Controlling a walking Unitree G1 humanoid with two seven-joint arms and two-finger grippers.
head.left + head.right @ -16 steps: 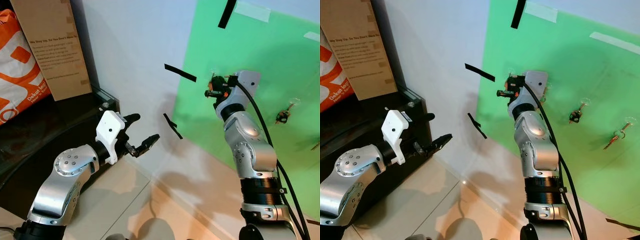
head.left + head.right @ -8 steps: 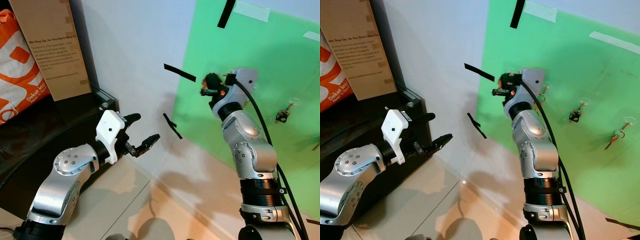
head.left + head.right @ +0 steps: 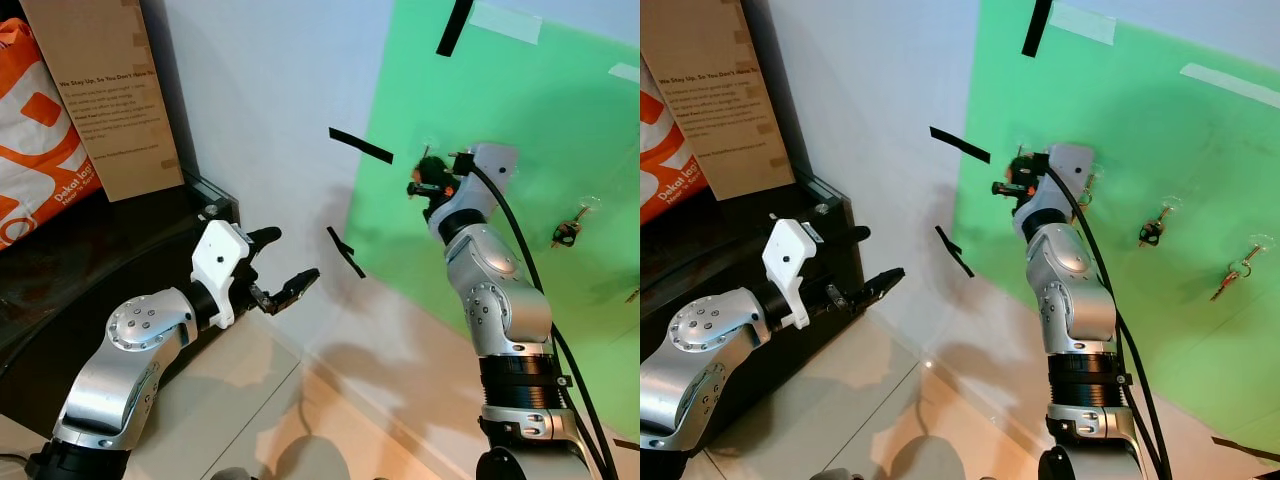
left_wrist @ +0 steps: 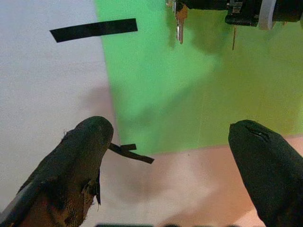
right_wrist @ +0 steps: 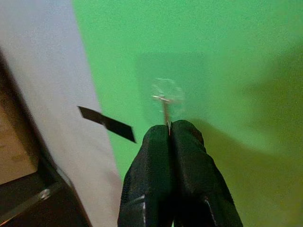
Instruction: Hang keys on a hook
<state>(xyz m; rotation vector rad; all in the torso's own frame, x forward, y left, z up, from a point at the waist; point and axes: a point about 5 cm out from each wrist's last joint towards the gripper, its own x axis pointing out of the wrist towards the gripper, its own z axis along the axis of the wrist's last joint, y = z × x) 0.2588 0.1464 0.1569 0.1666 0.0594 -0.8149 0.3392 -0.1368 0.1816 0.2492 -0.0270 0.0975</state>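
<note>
- The key (image 4: 179, 23) is up at the green board, pinched flat between the tips of the right claw (image 5: 169, 130). From the right wrist you only see a thin metal sliver poking out of the squeezed-together black fingers, while the left wrist view shows it dangling blade-down.
- Right in front of it is the hook (image 5: 164, 96), a small clear round stick-on thing on the green sheet (image 3: 520, 90), close but not touching as far as I can tell.
- My worry: that hook is tiny, see-through and easy to miss, so the ring could slide past it. Let go early and the key drops to the floor. Push too hard and the suction pad might pop off.
- Further right, two more key bunches (image 3: 1153, 229) hang on similar hooks.
- Left claw (image 3: 283, 268) just hovers low near the white wall, fingers spread wide, holding nothing. Black tape strips (image 3: 360, 145) are stuck around.
</note>
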